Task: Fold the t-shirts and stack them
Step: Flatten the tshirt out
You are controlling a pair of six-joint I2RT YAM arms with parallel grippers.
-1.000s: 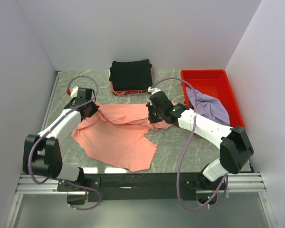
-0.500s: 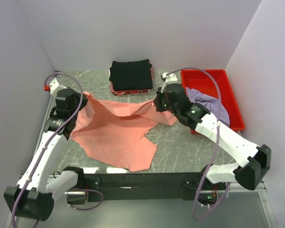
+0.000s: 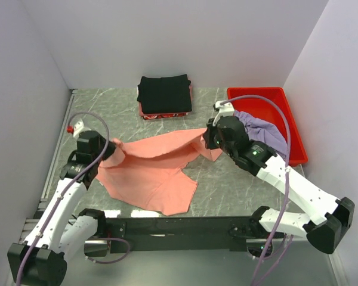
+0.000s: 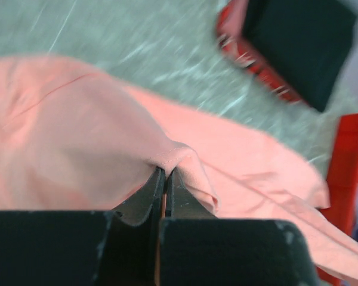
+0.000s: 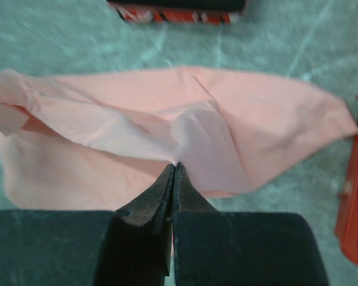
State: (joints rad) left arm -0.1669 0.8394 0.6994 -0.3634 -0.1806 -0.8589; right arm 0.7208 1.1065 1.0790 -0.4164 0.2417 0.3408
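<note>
The salmon-pink t-shirt point(image 3: 152, 173) hangs stretched between both arms over the table's middle, its lower part lying on the marble. My left gripper point(image 3: 112, 150) is shut on the shirt's left edge point(image 4: 167, 156). On the other side my right gripper point(image 3: 207, 140) is shut on the shirt's right edge point(image 5: 185, 140). A black t-shirt point(image 3: 163, 93) lies in a neat rectangular fold at the back centre. The lavender-purple t-shirt point(image 3: 264, 132) lies crumpled in the red tray point(image 3: 268, 99).
The red tray stands at the back right, close behind my right arm. The black fold rests on something red point(image 3: 162, 114) that shows at its front edge. White walls close in the table on the left, back and right.
Both grippers have drawn apart and risen, lifting and stretching the pink shirt's top edge taut between them. The shirt's upper part has flattened out.
</note>
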